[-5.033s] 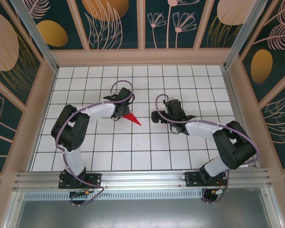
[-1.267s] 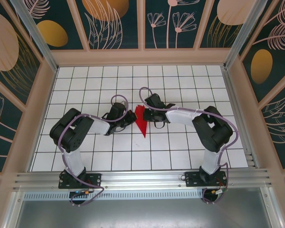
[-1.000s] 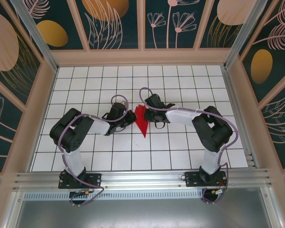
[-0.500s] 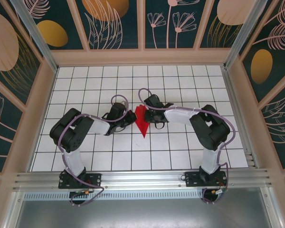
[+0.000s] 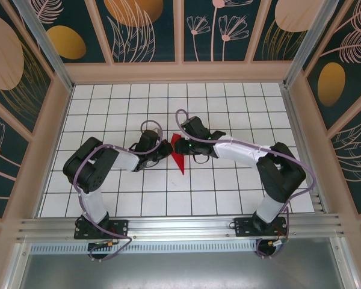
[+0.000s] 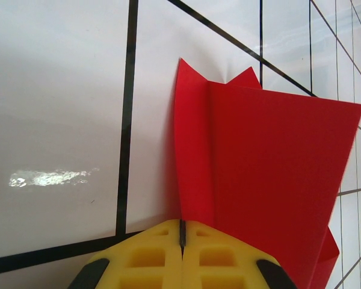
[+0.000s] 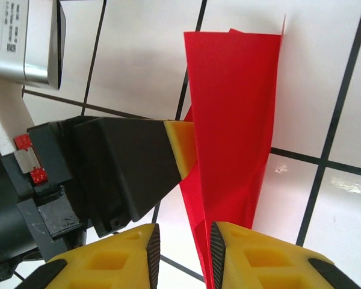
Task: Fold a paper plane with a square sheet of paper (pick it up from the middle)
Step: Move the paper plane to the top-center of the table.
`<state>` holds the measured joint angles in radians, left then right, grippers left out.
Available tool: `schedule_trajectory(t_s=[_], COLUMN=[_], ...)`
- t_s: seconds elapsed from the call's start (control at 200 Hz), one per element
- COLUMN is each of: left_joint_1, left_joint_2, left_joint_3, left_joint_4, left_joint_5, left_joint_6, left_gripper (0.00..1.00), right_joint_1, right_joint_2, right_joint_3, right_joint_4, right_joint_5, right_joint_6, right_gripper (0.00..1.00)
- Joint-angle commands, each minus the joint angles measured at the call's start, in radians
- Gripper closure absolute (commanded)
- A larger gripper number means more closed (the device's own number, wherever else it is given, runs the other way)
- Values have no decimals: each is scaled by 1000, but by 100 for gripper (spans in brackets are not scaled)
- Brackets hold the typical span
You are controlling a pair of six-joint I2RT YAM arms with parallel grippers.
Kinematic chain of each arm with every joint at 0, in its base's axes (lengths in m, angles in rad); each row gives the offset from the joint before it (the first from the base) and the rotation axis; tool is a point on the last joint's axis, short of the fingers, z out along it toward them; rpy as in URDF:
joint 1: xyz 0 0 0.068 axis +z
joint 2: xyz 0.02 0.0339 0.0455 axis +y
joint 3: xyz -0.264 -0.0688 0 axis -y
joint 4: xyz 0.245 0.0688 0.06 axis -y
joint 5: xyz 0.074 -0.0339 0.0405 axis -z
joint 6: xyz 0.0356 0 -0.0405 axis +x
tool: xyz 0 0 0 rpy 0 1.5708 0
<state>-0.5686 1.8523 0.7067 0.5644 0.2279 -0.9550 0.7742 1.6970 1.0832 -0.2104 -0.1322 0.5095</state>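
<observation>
Right wrist: unreadable label [image 7: 13, 24] near paper plane [image 7: 234, 108]

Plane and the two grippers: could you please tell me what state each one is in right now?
plane: folded into a narrow creased dart, pinched at its side.
left gripper: shut on the plane.
right gripper: open, jaws apart with the plane's narrow end between them.

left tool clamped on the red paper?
Yes, in the left wrist view the left tool has its yellow fingers pressed together with the edge of the folded red paper caught between them.
</observation>
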Motion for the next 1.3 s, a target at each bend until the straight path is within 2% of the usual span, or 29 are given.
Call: schedule_trajectory(t_s=[0.0, 0.2, 0.625, 0.791, 1.076, 1.176, 1.296], left_joint_1=[-2, -2, -2, -2, -2, -2, -2], left_joint_2=[1, 0, 0, 0, 0, 0, -2], left_joint_3=[-4, -3, -4, -4, -3, -3, -2], left_joint_4=[6, 6, 8, 8, 5, 3, 2], left_joint_5=[10, 10, 11, 11, 11, 12, 14], left_joint_6=[12, 13, 13, 12, 15, 14, 15], left_gripper=[100, 100, 100, 100, 100, 100, 100], right_joint_1=[7, 10, 24, 39, 50, 53, 58], right_joint_2=[46, 84, 117, 125, 122, 125, 135], right_joint_3=[15, 27, 33, 32, 26, 25, 33], right_joint_4=[-23, -46, -46, -48, -46, -48, -63], right_joint_5=[-13, 22, -6, 2, 12, 21, 62], right_joint_6=[-23, -25, -31, -28, -31, -27, -16], right_gripper=[68, 66, 65, 58, 51, 51, 57])
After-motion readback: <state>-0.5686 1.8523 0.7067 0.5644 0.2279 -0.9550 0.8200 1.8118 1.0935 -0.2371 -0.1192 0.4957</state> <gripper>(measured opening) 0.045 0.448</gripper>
